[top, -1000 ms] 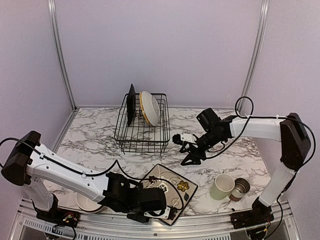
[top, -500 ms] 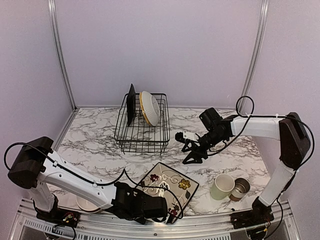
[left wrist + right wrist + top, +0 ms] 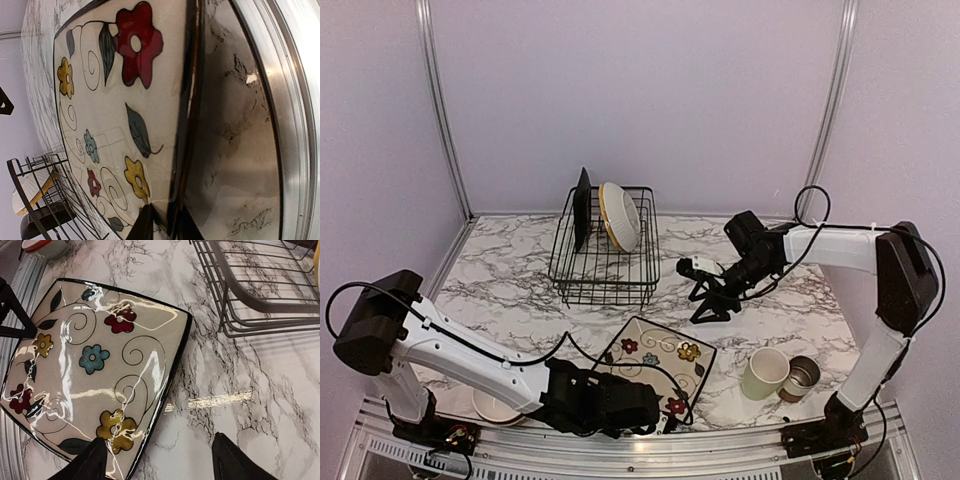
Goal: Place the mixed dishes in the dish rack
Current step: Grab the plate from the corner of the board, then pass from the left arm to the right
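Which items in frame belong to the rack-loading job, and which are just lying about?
Job: dish rack; black square plate and yellow-rimmed round plate standing in it; floral square plate; pale green mug; grey-brown cup; white bowl.
Not job (fixtures only): marble table; metal rail at its near edge.

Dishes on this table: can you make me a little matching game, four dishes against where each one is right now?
Dishes
1. square flowered plate
2. yellow-rimmed round plate
3. pale green mug
4. white bowl

Places
A. near left corner, partly hidden by the left arm
B. standing on edge in the dish rack
C. near edge, middle of the table
D. near right, beside a small grey-brown cup

Pairs: 1-C, 2-B, 3-D, 4-A
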`<action>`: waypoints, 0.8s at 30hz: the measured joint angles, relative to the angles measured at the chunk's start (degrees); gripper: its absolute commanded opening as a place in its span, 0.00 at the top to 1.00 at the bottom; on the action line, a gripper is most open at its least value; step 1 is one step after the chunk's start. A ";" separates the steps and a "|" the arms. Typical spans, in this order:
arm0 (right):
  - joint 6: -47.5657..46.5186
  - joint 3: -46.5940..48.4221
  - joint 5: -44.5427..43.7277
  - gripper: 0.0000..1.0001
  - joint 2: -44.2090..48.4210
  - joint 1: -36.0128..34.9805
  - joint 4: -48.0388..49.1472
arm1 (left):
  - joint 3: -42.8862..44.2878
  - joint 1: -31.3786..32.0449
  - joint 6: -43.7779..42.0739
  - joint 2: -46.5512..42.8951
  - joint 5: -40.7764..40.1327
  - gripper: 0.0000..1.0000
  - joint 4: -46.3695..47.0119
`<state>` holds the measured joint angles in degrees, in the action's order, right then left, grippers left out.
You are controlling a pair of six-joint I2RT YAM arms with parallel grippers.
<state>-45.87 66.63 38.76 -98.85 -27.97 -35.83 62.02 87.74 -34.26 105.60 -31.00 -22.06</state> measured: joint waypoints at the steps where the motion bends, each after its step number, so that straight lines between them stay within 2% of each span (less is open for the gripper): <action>1: -0.52 0.00 0.04 0.30 0.42 0.13 -0.42 | 0.00 -0.31 0.13 -0.52 0.17 0.99 -0.04; 6: -5.49 -0.15 0.44 0.29 6.36 0.63 -4.37 | 0.35 -4.00 1.77 -6.58 4.24 1.00 -0.24; 12: -12.79 -0.20 4.52 0.27 15.61 0.09 -9.25 | 4.00 -9.09 4.68 -11.41 12.74 1.00 -2.49; 20: -16.81 -0.96 6.80 0.28 17.51 -6.75 -17.03 | 8.26 -13.20 7.43 -11.45 20.96 1.00 -5.11; 24: -18.16 -2.49 6.97 0.29 17.97 -7.19 -18.78 | 9.64 -15.43 8.83 -11.45 25.07 1.00 -5.09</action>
<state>-64.03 64.14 45.74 -80.88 -35.16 -54.61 71.66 72.31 -25.43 94.15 -5.93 -27.16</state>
